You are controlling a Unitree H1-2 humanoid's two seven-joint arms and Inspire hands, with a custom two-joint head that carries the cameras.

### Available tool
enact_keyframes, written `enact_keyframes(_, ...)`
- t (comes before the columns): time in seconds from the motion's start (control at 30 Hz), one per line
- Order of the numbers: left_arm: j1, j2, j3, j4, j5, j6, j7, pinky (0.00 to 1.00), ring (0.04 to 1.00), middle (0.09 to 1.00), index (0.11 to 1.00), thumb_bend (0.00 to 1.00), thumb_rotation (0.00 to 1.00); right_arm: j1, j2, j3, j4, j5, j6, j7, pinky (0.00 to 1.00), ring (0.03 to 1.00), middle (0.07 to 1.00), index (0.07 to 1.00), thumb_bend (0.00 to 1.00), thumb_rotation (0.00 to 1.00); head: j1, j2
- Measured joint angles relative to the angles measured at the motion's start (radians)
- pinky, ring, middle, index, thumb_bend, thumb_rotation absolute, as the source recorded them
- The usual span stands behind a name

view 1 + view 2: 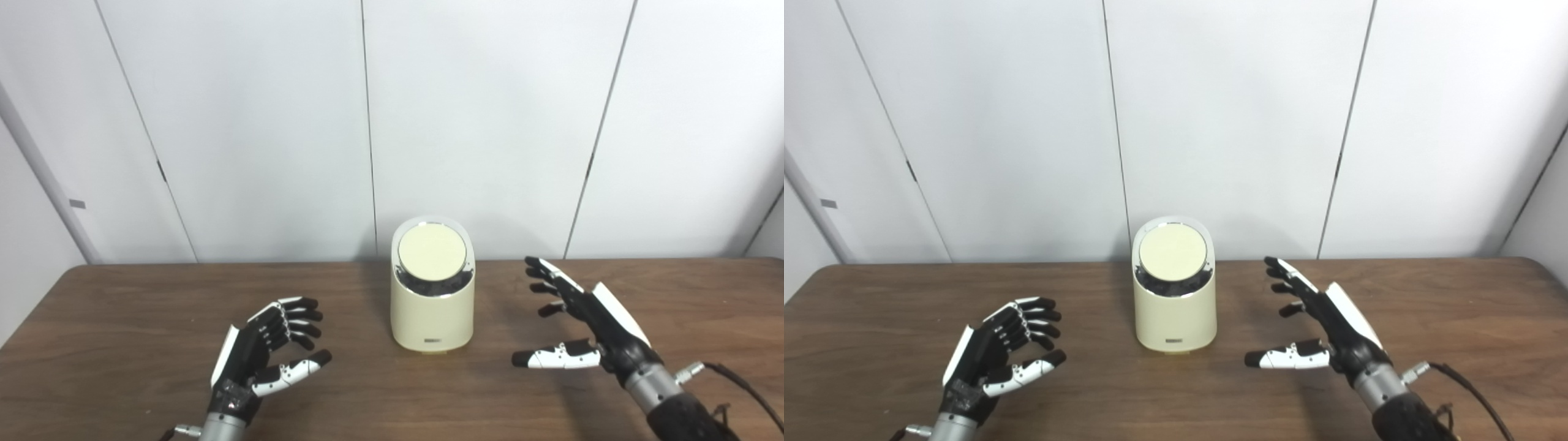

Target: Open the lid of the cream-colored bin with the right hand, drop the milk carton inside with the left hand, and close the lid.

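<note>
The cream-colored bin [432,306] stands upright near the middle of the brown counter [122,318], toward its far edge and close to the white wall panels, with its round lid [432,252] sitting flat and closed on the slanted top. No milk carton shows anywhere in either view, so the pictures disagree with the task on that point. Judging by the closed lid and the empty hands, the task looks to be either at its very start or already finished; I cannot tell which. If it is starting, the next move calls for the right hand [588,324] to travel inward and up to the lid and press or lift it. That hand hovers to the right of the bin, well apart from it, fingers spread wide, thumb pointing toward the bin, holding nothing. The left hand [263,355] waits to the left of the bin, fingers loosely curled yet apart, also empty and touching nothing.
</note>
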Motion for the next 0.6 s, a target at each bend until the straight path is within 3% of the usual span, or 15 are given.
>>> enact_keyframes(0.23, 0.001, 0.001, -0.001, -0.001, -0.003, 0.000, -0.002, 0.48, 0.575, 0.660, 0.717, 0.70, 0.00, 0.020, 0.002, -0.008, 0.029, 0.089, -0.081, -0.035, 0.74, 0.847, 0.887, 0.898, 0.75, 0.22, -0.009, 0.005)
enact_keyframes(0.37, 0.001, 0.001, 0.000, -0.001, -0.012, -0.001, -0.009, 0.48, 0.580, 0.668, 0.723, 0.71, 0.02, 0.052, 0.013, -0.018, 0.042, 0.133, -0.091, -0.049, 0.76, 0.852, 0.894, 0.899, 0.74, 0.19, -0.012, 0.009)
enact_keyframes(0.6, 0.004, 0.003, 0.001, -0.003, -0.047, -0.001, -0.031, 0.48, 0.589, 0.682, 0.730, 0.71, 0.05, 0.095, 0.021, -0.025, 0.074, 0.162, -0.135, -0.075, 0.77, 0.875, 0.916, 0.915, 0.74, 0.23, -0.011, 0.014)
